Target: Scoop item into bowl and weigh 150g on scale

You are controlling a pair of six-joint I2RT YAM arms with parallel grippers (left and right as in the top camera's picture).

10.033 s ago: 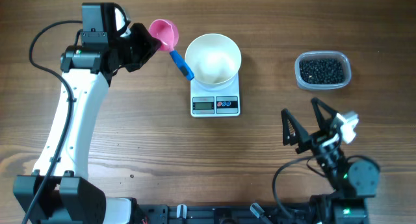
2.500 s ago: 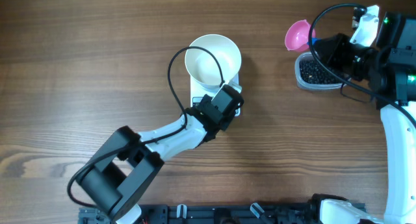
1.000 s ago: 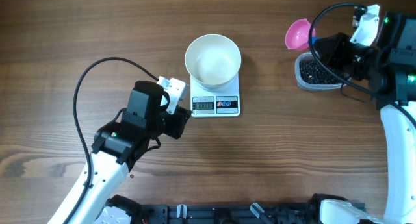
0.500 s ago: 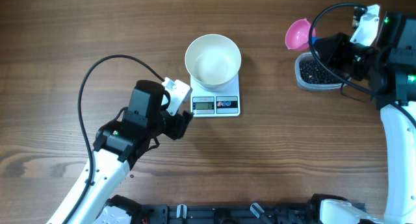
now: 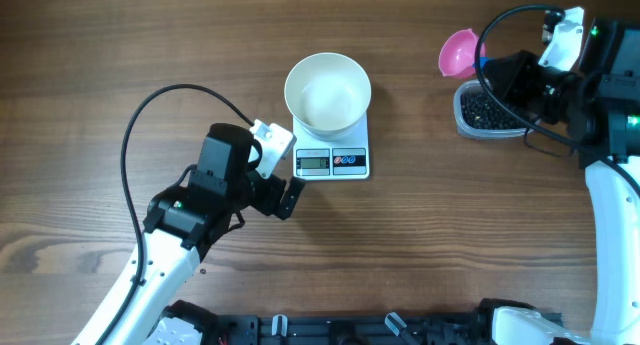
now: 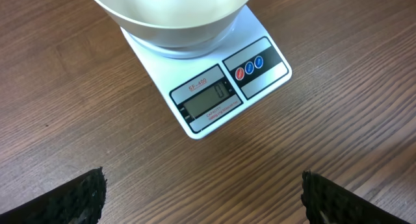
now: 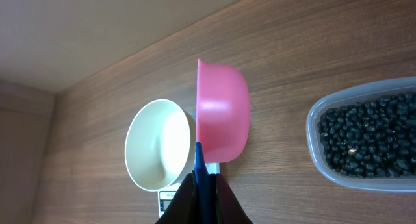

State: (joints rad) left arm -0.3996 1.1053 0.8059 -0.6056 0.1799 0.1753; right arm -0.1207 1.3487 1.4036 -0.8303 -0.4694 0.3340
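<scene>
Wood-grain table (image 5: 450, 245), left jaws spread empty, right jaws clamping pink scoop (image 7: 223, 113) (blue handle).

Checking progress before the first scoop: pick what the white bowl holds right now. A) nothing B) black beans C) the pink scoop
A: the bowl on the scale shows a bare white inside, and the beans are not in it.

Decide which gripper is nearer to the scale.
Left. The left gripper hangs open close beside the scale, at its display end; the right gripper holds the pink scoop far off by the bean tub.
</scene>
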